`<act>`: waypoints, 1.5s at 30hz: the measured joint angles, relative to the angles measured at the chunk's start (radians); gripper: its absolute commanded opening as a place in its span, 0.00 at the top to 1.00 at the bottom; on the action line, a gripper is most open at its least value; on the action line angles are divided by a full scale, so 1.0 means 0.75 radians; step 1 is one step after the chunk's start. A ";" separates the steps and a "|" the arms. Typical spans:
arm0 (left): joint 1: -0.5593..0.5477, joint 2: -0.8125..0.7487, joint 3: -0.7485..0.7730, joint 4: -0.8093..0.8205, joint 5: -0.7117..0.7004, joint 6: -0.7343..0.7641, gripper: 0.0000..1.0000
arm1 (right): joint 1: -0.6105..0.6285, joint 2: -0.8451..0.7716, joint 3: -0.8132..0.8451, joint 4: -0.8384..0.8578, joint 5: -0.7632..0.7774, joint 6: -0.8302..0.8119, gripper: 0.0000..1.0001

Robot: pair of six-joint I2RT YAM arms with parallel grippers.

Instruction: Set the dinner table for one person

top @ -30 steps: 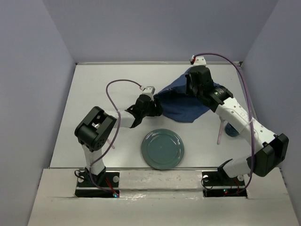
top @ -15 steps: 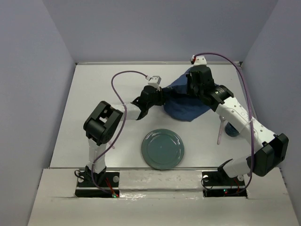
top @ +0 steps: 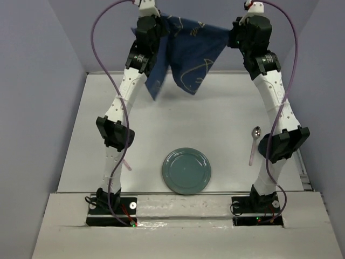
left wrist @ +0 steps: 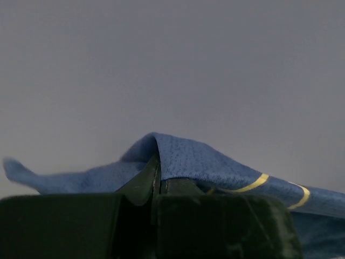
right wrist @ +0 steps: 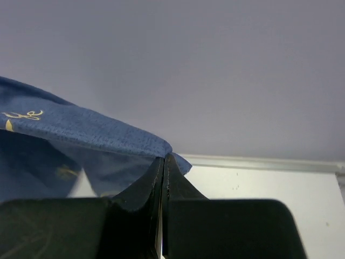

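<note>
Two arms stand stretched up at the far end of the dinner table (top: 215, 124), and you hold the dark blue cloth (top: 188, 51) spread in the air between them, in front of the back wall (top: 199, 8). Your left gripper (top: 160, 24) is pinched tight on the cloth's upper left corner. The left wrist view shows fabric folded over the closed tips. Your right gripper (top: 235, 33) is clamped the same way on the upper right corner. The top edge runs from one grip to the other, while a fold on the left and a point in the middle hang down over the table's far strip. White tabletop shows open between the two arms from there down to the green plate (top: 187, 170), which sits near the near edge, midway between the bases. The spoon (top: 254, 144) lies right of the plate, just beside your right arm, bowl toward the far side.

A second ago the cloth lay bunched on the far half of the table, with the right gripper holding part of it up and the left one low and open at its edge. Plate and spoon have not moved.

The table is matte white, and a pale lavender side wall (top: 38, 108) stands close outside each arm.
</note>
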 measured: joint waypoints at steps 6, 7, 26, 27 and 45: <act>-0.047 -0.291 -0.158 -0.063 -0.256 0.125 0.91 | 0.019 -0.288 -0.294 0.181 -0.260 -0.086 1.00; -0.055 -0.371 -0.312 -0.003 -0.291 0.136 0.68 | 0.022 -0.391 -0.457 0.254 -0.325 -0.093 1.00; 0.009 -1.665 -2.799 0.580 -0.357 -0.516 0.01 | 0.025 -0.764 -2.016 0.472 -0.338 0.122 0.96; 0.009 -1.644 -2.799 0.578 -0.340 -0.531 0.01 | 0.025 -0.796 -2.016 0.451 -0.301 0.138 0.80; 0.239 -1.025 -2.610 0.547 -0.071 -0.608 0.30 | 0.024 -1.011 -1.824 0.265 -0.201 0.356 0.38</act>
